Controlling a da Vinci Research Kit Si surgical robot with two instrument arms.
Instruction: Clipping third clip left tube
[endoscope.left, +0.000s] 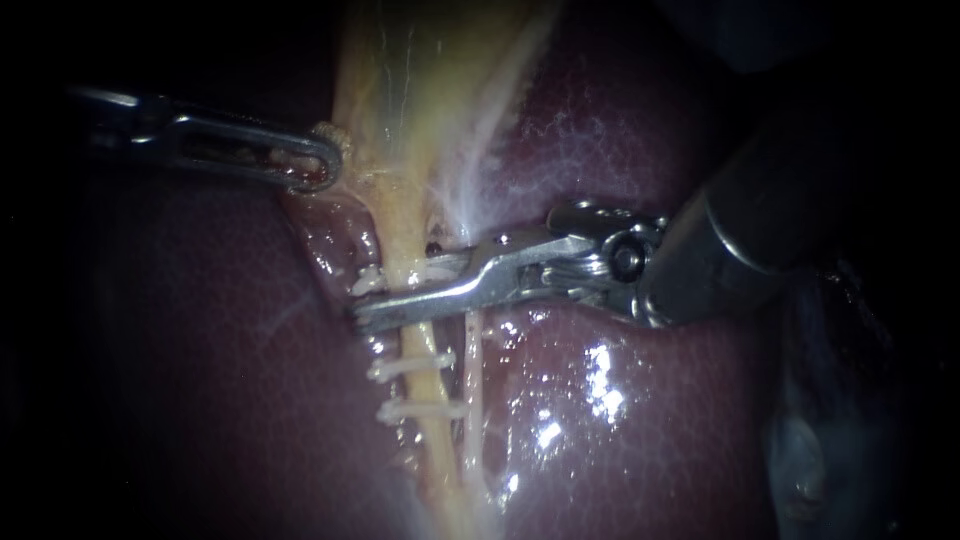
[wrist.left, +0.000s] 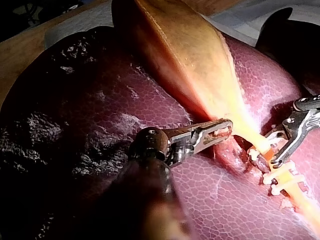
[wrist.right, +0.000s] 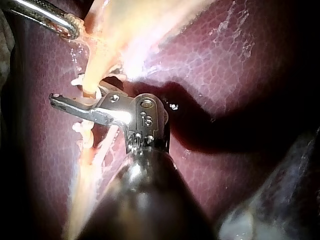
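Most of the endoscope view is filled by the dark red liver (endoscope.left: 620, 180), on which the pale yellow gallbladder (endoscope.left: 420, 70) is laid, narrowing downward into the left tube (endoscope.left: 400, 235). A thinner right tube (endoscope.left: 470, 390) is seen just beside it.

The right instrument (endoscope.left: 375, 298) is brought in from the right, and its jaws are set across the left tube, one on either side. A narrow gap is kept between them, and a white upper clip (endoscope.left: 368, 282) is held there around the tube.

The left instrument (endoscope.left: 322, 160) is seen at the upper left. Its jaws are pressed together on tissue at the edge of the gallbladder's narrow end.

Below the right instrument's jaws, a middle clip (endoscope.left: 410, 365) and a lowest clip (endoscope.left: 420, 409) are fastened across the left tube, near each other.
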